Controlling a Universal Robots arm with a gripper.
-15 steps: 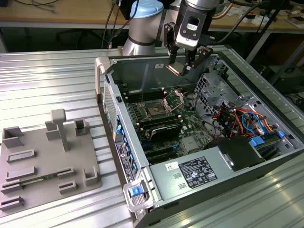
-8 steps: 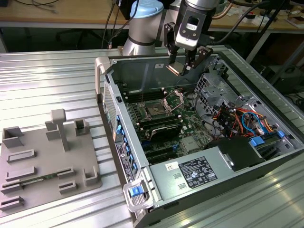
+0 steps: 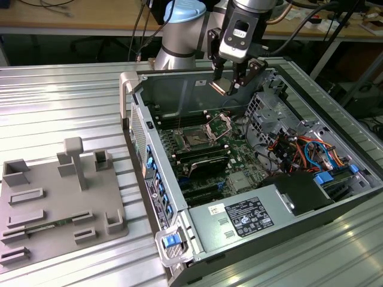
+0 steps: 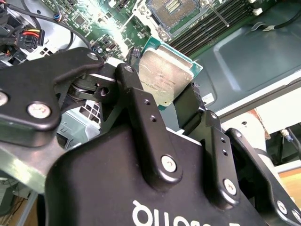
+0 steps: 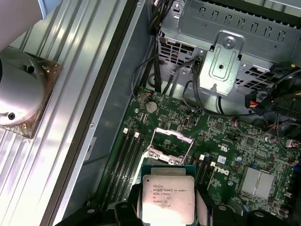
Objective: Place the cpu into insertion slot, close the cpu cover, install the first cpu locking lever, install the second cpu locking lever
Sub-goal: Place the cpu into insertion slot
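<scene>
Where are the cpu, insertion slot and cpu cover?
cpu [image 5: 164, 200], first wrist view, on its silver top face.
insertion slot [image 4: 171, 10], second wrist view, on its gold contact field.
cpu cover [image 5: 173, 134], first wrist view, on a silver frame bar.

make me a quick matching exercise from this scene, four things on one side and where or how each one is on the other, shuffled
Things:
1. cpu
2. insertion slot
3. cpu cover
4. grey fixture plate

States:
A. swung open, standing up off its hinge
B. clamped in the gripper, above the board
C. lying on the metal table, at the exterior view's left
D. uncovered, with nothing seated in it

Pairs: 1-B, 2-D, 3-A, 4-C
</scene>
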